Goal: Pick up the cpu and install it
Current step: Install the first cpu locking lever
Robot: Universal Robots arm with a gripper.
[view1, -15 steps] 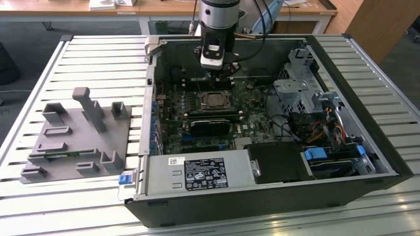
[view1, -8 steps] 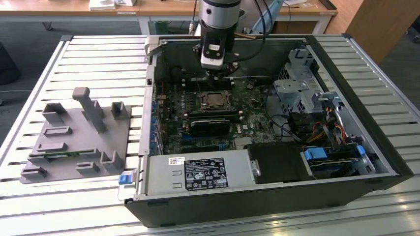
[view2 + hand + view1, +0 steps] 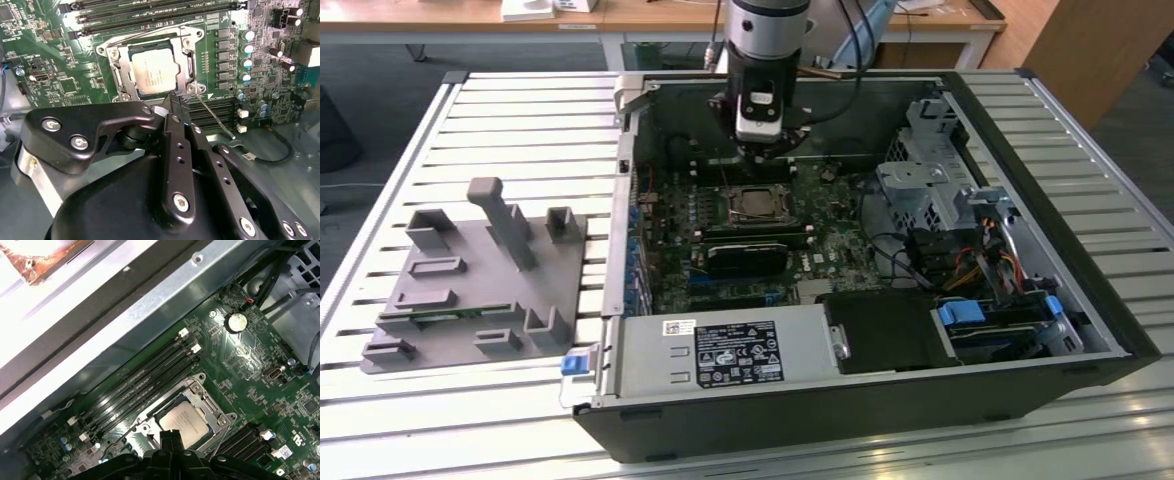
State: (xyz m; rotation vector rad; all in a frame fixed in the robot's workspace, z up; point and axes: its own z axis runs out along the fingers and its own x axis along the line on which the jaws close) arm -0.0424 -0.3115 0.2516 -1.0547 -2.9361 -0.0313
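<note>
A slatted metal bench point(image 3: 520, 110) carried an open computer case point(image 3: 881, 400) lying on its side, with a grey tray point(image 3: 480, 290) of plastic blocks beside it toward the exterior view's left edge. Behind the bench stood a wooden desk point(image 3: 654, 20). Inside the case lay the green motherboard point(image 3: 720, 230), a power supply point(image 3: 720, 355) at the near wall and drive bays point(image 3: 961, 200) along the exterior view's right wall.

The cpu point(image 3: 154, 71) sat in its socket point(image 3: 150, 67) on the motherboard, silvery top up, framed by the metal bracket, with the thin latch lever point(image 3: 212, 116) slanting out from one corner; in the first wrist view the cpu point(image 3: 183, 420) lay next to the row of memory slots point(image 3: 145, 385). The arm point(image 3: 767, 60) hung straight down over the far part of the board, its hand point(image 3: 172, 107) just above the socket's edge and holding nothing. The two black fingers point(image 3: 170, 440) were drawn together, tips meeting, close to the cpu's rim; whether they touched the chip could not be told.
</note>
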